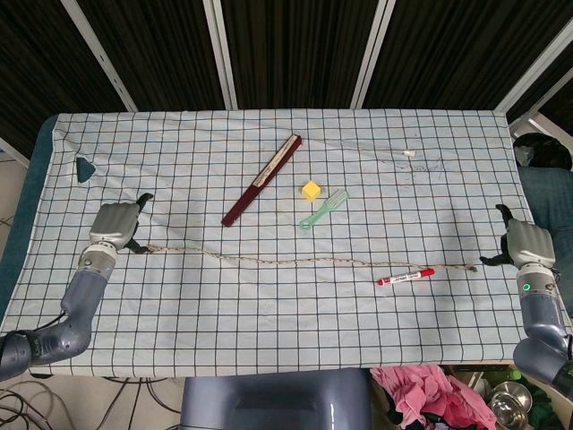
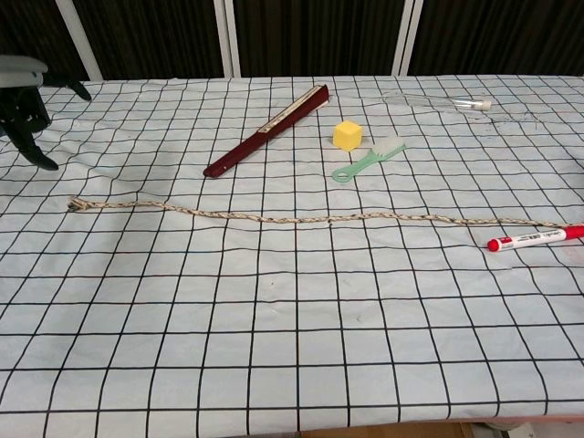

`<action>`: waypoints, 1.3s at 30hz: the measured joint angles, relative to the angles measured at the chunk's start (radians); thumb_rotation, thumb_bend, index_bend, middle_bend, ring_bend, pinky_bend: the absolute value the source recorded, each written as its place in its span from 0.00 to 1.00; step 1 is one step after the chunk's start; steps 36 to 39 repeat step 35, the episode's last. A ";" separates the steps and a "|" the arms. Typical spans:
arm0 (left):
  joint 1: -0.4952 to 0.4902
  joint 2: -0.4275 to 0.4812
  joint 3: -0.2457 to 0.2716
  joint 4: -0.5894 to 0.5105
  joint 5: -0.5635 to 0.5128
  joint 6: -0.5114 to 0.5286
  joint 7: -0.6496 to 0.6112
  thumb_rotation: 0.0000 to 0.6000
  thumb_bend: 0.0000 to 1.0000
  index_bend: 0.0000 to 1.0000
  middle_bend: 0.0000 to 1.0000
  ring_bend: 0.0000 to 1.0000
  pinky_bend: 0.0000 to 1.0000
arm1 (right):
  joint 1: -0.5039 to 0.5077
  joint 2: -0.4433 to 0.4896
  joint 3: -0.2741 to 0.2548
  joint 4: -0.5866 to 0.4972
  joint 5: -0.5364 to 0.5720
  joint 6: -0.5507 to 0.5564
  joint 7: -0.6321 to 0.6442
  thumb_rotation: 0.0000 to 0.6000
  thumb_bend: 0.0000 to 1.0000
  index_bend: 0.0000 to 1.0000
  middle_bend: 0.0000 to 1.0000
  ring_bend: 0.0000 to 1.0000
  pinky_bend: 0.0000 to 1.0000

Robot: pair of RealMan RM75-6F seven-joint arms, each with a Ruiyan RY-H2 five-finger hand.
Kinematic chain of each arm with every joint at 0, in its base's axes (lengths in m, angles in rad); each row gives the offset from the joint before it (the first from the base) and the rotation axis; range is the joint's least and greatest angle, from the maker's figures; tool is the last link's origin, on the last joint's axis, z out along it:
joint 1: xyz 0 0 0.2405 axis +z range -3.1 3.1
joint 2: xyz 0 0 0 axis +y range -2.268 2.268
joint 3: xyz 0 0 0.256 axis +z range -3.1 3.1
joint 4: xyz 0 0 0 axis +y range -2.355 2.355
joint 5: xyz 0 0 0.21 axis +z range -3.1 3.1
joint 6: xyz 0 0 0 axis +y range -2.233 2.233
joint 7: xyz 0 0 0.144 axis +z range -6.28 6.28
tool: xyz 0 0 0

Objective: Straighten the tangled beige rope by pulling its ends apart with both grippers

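Beige rope (image 1: pixel 309 262) is laid out almost straight across the checked tablecloth (image 1: pixel 286 331), with slight waves along its length. Its left end lies just beside the left hand (image 1: pixel 116 224), which is lifted clear with fingers spread and nothing held; in the chest view only part of that hand (image 2: pixel 26 100) is seen, cut off by the frame edge. The right hand (image 1: pixel 526 244) sits near the table's right edge, apart from the rope's right end, fingers apart and empty. A red marker (image 1: pixel 406 276) lies just beside the rope; contact cannot be judged. Behind lie a folded maroon fan (image 1: pixel 261 179), a yellow cube (image 1: pixel 311 190) and a green comb (image 1: pixel 324 209).
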 measured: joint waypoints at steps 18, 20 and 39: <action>0.459 0.213 0.192 -0.394 0.630 0.748 -0.092 1.00 0.05 0.08 0.27 0.15 0.25 | -0.295 0.139 -0.128 -0.486 -0.446 0.516 0.056 1.00 0.04 0.03 0.09 0.23 0.21; 0.522 0.219 0.228 -0.388 0.661 0.794 -0.126 1.00 0.05 0.07 0.22 0.09 0.15 | -0.323 0.127 -0.160 -0.482 -0.503 0.542 0.055 1.00 0.04 0.03 0.09 0.23 0.21; 0.665 0.200 0.311 -0.201 0.705 0.718 -0.378 1.00 0.04 0.00 0.06 0.00 0.00 | -0.425 0.066 -0.228 -0.369 -0.699 0.673 0.129 1.00 0.03 0.03 0.09 0.21 0.19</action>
